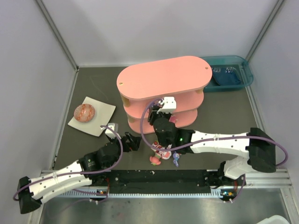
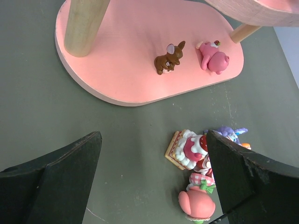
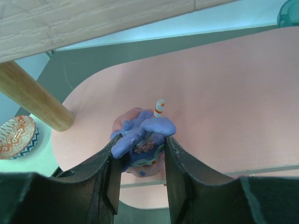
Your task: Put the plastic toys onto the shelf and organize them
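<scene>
The pink three-tier shelf [image 1: 163, 78] stands mid-table. My right gripper [image 1: 159, 113] reaches into its front and is shut on a blue-purple figurine [image 3: 141, 136] with a striped straw. It holds the figurine at the middle tier [image 3: 224, 93]; I cannot tell if the figurine touches the tier. A brown bunny [image 2: 169, 57] and a pink figurine [image 2: 212, 56] lie on the bottom tier [image 2: 126, 37]. My left gripper [image 2: 153, 138] is open and empty above the table. A cake figurine [image 2: 188, 149], a pink round one [image 2: 198, 203] and a purple bunny [image 2: 231, 133] lie by its right finger.
A white square plate [image 1: 100, 119] with patterned bowls sits left of the shelf. A teal bin [image 1: 230, 71] stands at the back right. A pale peg post [image 3: 32, 98] rises left of the right gripper. Grey walls surround the table.
</scene>
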{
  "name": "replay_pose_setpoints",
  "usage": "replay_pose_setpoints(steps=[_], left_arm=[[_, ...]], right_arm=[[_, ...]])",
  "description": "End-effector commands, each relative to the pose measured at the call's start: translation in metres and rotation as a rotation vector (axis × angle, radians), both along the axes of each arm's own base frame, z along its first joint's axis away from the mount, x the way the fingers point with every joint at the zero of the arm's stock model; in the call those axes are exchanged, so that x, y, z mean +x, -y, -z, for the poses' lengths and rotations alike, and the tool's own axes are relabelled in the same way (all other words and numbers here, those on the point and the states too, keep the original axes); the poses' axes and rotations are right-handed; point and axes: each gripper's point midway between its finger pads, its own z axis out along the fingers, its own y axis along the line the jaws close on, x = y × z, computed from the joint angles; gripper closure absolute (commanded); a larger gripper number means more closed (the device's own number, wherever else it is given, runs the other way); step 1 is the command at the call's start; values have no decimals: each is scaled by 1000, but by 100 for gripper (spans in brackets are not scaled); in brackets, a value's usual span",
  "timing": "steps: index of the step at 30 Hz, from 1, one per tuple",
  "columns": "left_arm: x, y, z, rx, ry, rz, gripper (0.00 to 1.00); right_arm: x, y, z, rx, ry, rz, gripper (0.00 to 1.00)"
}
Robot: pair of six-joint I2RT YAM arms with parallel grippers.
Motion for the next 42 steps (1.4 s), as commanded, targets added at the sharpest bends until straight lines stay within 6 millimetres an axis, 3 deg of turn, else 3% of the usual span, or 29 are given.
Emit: replay_pose_setpoints(steps=[1, 13, 19, 25, 30, 32, 42], left_arm=[[1, -1, -5, 2, 25, 4, 1], [0, -3, -4, 6, 25, -2, 1], [0, -4, -3, 7, 22, -1, 1], [0, -5, -2, 3, 20, -7, 1], [0, -5, -1, 4, 17, -9, 1], [0, -5, -1, 1, 17, -10, 1], [-1, -5, 0, 9, 16, -7, 1]], right_arm=[[2, -12, -33, 134, 47, 22, 100], [7, -21, -25, 107, 67, 38, 100], [8, -23, -18, 90, 62, 38, 88], [8, -24, -13, 78, 55, 38, 83], [7, -26, -13, 74, 51, 24, 75], [7, -26, -11, 71, 49, 23, 67], [6, -28, -13, 70, 46, 6, 55]])
